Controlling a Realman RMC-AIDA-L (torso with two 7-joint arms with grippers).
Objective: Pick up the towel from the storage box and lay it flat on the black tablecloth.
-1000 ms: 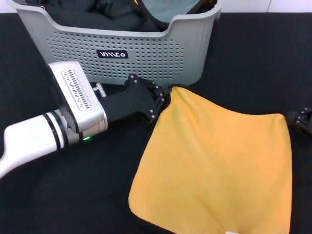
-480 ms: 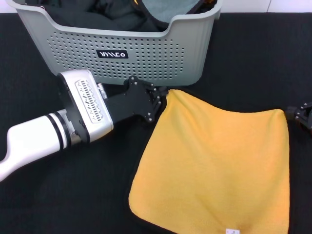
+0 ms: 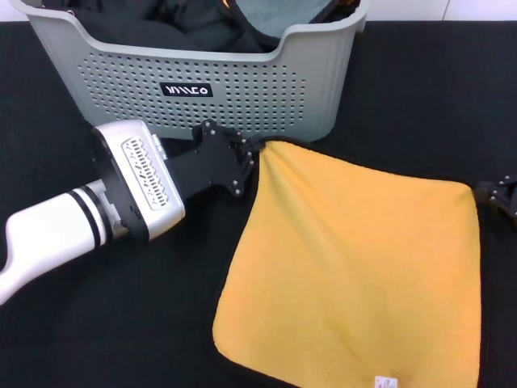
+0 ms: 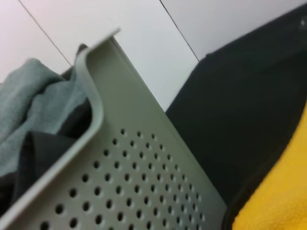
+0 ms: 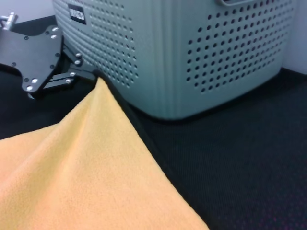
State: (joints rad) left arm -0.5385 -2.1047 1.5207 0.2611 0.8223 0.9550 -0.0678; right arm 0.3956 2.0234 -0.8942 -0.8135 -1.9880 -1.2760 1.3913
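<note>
The towel (image 3: pixel 355 267) lies yellow side up on the black tablecloth (image 3: pixel 97 323), in front of the storage box (image 3: pixel 242 89). A small white tag (image 3: pixel 388 381) shows at its near edge. My left gripper (image 3: pixel 250 158) is shut on the towel's far left corner, just before the box wall; the right wrist view shows that same pinch (image 5: pixel 84 74). The far right corner runs into my right gripper (image 3: pixel 497 194) at the picture's right edge, and the towel's far edge stretches almost straight between the two. The towel (image 5: pixel 72 167) rises toward my left gripper.
Inside the storage box lie black cloths (image 3: pixel 178 28) and a grey-green cloth (image 3: pixel 279 12). The box wall (image 5: pixel 192 57) stands close behind the towel's far edge. Black tablecloth (image 5: pixel 240 167) extends on both sides.
My left gripper has moved left and a little toward the box with the towel corner. The towel's far edge is drawn straighter and the cloth lies flatter. The right gripper barely shifted.
</note>
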